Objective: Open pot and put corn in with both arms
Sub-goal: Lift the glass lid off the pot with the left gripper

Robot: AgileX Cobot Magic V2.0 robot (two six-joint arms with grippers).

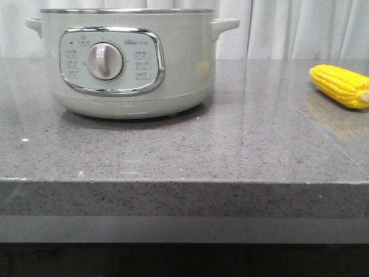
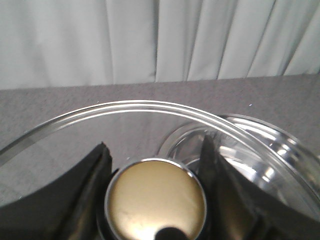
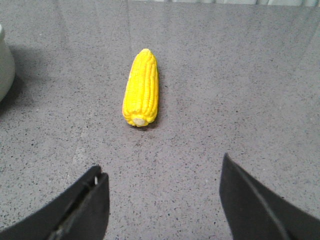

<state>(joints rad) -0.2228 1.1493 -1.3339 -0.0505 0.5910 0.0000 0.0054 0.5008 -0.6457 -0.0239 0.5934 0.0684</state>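
Observation:
The pale grey-green pot (image 1: 127,63) stands at the back left of the counter, its dial facing me; neither arm shows in the front view. In the left wrist view my left gripper (image 2: 155,145) is shut on the gold knob (image 2: 156,200) of a glass lid (image 2: 125,107). Through the glass, off to one side, the pot's steel rim (image 2: 270,150) shows. The yellow corn (image 1: 340,85) lies on the counter at the far right. My right gripper (image 3: 161,164) hangs open over bare counter, short of the corn (image 3: 141,89), whose stub end points at it.
The grey speckled counter has its front edge (image 1: 184,182) close to me. A pale curtain (image 1: 300,29) hangs behind it. The pot's side (image 3: 5,65) shows at the edge of the right wrist view, apart from the corn.

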